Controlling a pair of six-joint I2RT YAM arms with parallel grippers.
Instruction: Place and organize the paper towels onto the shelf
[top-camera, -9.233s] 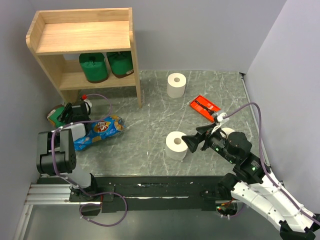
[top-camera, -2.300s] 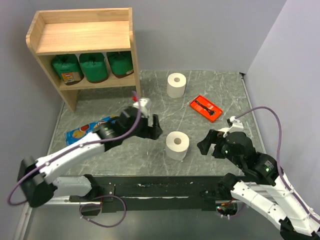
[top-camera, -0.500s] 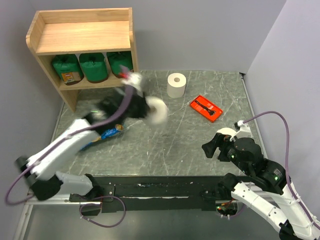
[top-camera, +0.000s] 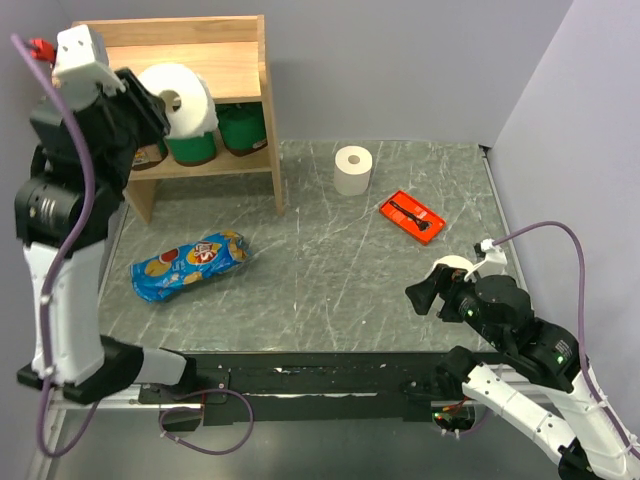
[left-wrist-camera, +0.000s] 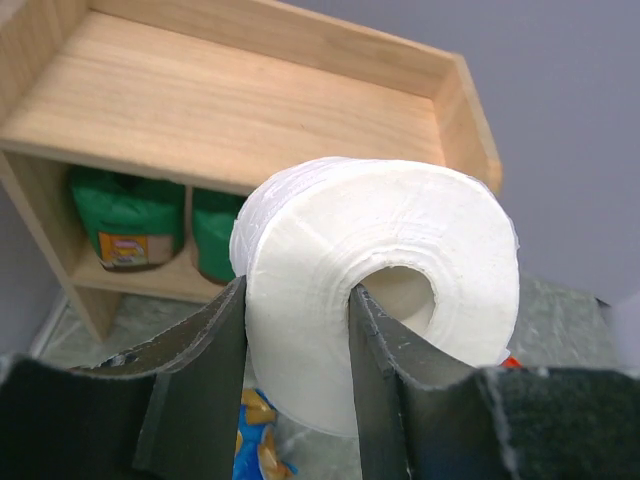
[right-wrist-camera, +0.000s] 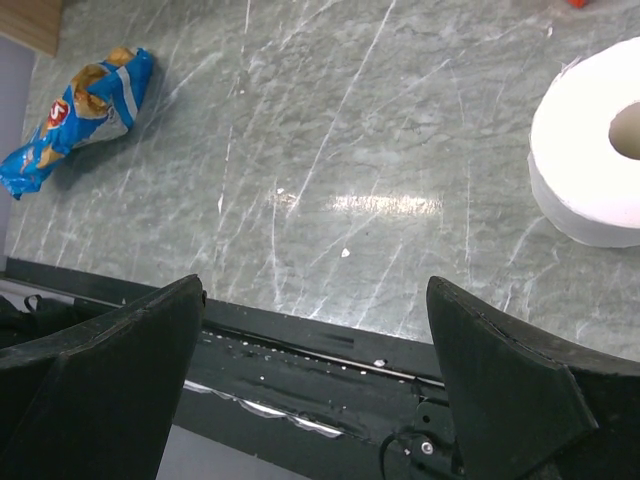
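Pinching a white roll (top-camera: 180, 95) in the left claw (left-wrist-camera: 297, 300), raised at the shelf (top-camera: 160, 70) top, not yet set down. Done: three green packages (top-camera: 190, 148) on the lower tier. Left on the worktop (top-camera: 320, 270): far roll (top-camera: 352, 170), near roll (top-camera: 452, 266) beside the spread, empty right claw (right-wrist-camera: 315, 290)

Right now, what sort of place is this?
Probably a robot lab test cell, not a home: plain grey partition walls box in a grey marble-patterned tabletop, a black mounting rail runs along its near edge, and a light wooden two-tier shelf stands in one corner.
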